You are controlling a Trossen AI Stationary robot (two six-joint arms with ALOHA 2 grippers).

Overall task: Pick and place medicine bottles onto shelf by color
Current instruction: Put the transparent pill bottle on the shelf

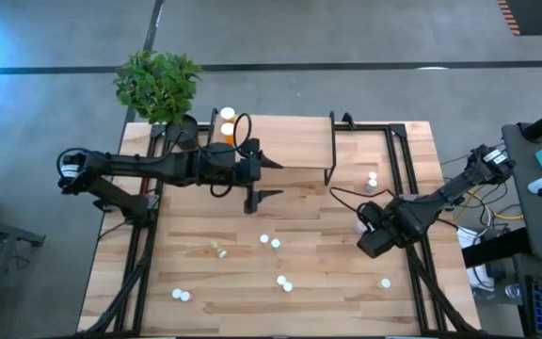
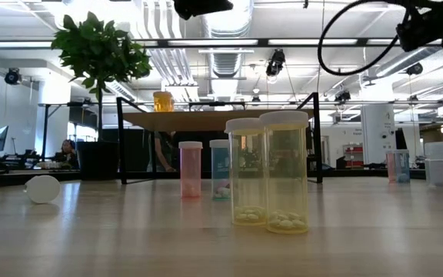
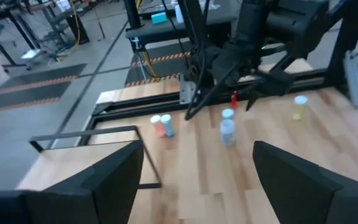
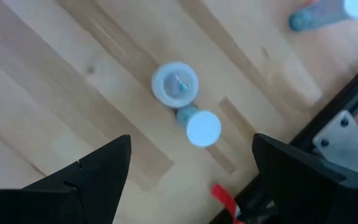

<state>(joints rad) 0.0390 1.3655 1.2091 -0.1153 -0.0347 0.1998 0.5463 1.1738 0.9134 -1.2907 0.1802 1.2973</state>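
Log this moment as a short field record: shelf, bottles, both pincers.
shelf: light-wood board at the table's far side
on shelf: two orange bottles at its left end
on table: loose bottles scattered nearer the front, one lying on its side
left pincer: open, empty, by the shelf's front edge
right pincer: open, empty, above two white-capped bottles near the table's right side

bottles point(image 2: 270, 171): yellow, pink, blue, white caps | shelf point(image 1: 290, 141): light wood, black frame | plant point(image 1: 156, 83): green
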